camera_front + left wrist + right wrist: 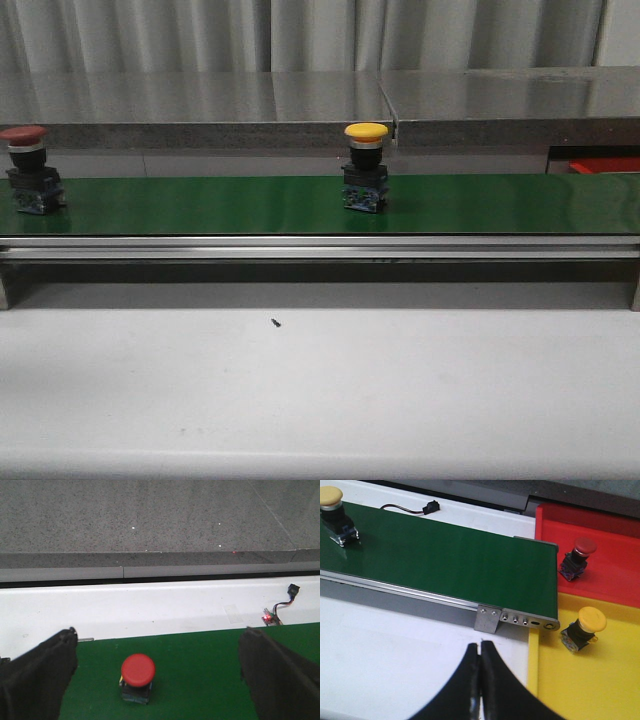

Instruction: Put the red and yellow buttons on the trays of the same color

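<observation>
Two buttons are standing on the belt (250, 205): one (28, 170) at its left end, the other (365, 167) right of its middle. Beyond the belt's right end, two trays (620, 565) (600, 690) are lying side by side, each carrying one button (577, 557) (584, 628).

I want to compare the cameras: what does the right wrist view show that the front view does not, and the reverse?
Only the right wrist view shows the yellow tray, a red button and a yellow button already in the trays, and the right gripper, jaws closed. Only the front view shows the red button on the belt. Both show the green belt, the yellow button on it and the red tray.
</observation>
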`<action>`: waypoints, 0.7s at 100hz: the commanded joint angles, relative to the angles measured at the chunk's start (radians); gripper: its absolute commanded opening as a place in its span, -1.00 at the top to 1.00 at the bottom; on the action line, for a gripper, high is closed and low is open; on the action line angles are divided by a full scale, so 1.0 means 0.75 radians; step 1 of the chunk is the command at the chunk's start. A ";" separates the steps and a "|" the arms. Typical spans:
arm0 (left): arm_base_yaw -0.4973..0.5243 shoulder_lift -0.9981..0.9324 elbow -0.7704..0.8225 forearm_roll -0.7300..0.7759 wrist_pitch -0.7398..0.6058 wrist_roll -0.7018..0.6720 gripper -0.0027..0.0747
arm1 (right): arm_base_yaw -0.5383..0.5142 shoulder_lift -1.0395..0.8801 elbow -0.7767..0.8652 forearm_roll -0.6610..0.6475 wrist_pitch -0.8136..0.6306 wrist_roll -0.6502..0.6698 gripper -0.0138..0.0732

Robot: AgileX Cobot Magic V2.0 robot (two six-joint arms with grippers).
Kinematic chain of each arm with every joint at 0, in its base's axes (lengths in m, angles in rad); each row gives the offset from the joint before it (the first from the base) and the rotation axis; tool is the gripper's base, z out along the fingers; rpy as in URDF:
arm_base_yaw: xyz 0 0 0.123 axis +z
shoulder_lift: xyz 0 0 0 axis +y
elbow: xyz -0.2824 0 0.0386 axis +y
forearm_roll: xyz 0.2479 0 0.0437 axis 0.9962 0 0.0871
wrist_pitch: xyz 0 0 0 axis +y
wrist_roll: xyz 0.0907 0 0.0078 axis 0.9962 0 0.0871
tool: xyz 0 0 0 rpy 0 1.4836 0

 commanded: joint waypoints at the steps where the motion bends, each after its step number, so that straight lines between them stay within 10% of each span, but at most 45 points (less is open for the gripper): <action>1: -0.044 -0.179 0.142 -0.044 -0.162 0.013 -0.69 | 0.001 -0.002 -0.037 0.019 -0.083 -0.006 0.84; 34: -0.073 -0.602 0.641 -0.068 -0.228 0.013 -0.48 | 0.001 -0.002 -0.038 0.010 -0.100 -0.013 0.84; 70: -0.073 -0.863 0.818 -0.068 -0.279 0.013 0.97 | 0.001 -0.002 -0.039 0.011 -0.213 -0.013 0.84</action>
